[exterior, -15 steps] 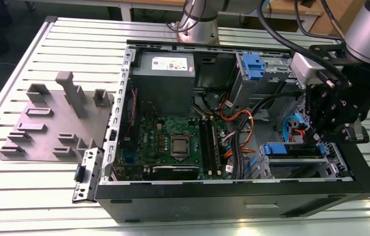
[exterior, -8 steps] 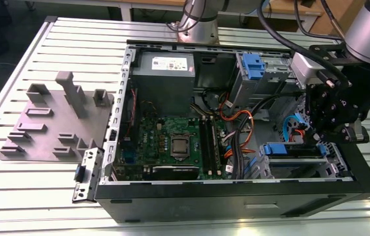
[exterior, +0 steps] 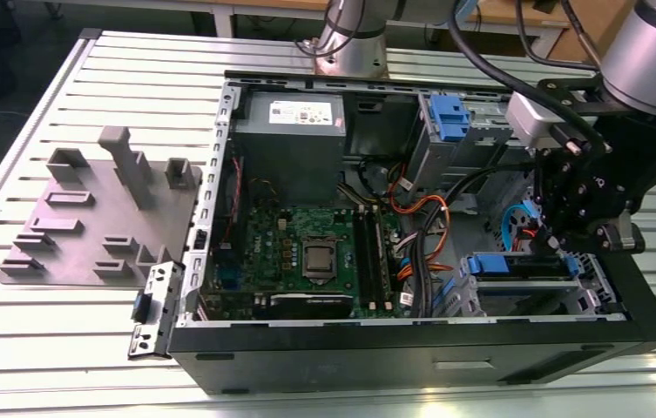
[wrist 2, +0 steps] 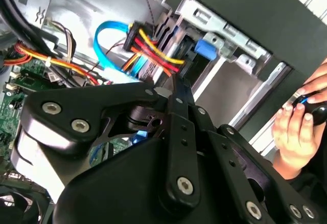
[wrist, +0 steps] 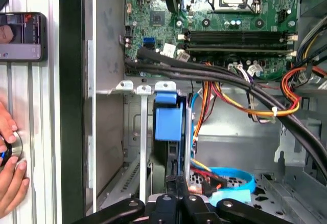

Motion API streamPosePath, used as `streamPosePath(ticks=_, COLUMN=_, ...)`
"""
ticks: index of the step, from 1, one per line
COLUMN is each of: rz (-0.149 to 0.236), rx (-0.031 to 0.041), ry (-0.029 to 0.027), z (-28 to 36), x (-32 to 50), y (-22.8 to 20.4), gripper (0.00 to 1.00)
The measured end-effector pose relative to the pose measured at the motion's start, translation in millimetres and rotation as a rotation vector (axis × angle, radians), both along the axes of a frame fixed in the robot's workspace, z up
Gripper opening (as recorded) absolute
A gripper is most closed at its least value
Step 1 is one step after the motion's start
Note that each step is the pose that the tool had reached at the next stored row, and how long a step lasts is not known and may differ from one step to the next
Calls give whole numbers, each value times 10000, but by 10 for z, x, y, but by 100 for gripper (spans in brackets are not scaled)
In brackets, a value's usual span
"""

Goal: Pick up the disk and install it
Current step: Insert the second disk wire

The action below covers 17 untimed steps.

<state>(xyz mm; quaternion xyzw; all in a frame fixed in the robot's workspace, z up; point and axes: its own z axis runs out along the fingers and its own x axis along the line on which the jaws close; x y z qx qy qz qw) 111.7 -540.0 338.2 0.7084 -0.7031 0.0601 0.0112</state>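
One black claw (exterior: 560, 246), grip state unclear, hovers over the blue-railed disk (exterior: 522, 266) seated in a metal bay.

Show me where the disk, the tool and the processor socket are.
disk (wrist: 167, 124): first wrist view, blue carrier face in the bay.
tool (exterior: 589, 228): exterior view, black body above the drive bay.
processor socket (exterior: 317, 259): exterior view, middle of the metal lid.
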Motion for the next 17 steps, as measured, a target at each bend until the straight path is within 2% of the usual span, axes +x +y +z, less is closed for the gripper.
streamPosePath(ticks=5, rz=1, rx=-3, ry=-1, z=12, x=-8, y=1, gripper=11)
streamPosePath(ticks=12, rz=-1, rx=0, ry=19, z=160, x=-10, y=0, gripper=11)
streamPosePath(ticks=14, rz=1, rx=5, ry=68, z=196, x=-9, y=0, gripper=11)
streamPosePath(ticks=17, rz=0, rx=36, ry=236, z=224, x=-10, y=0, gripper=11)
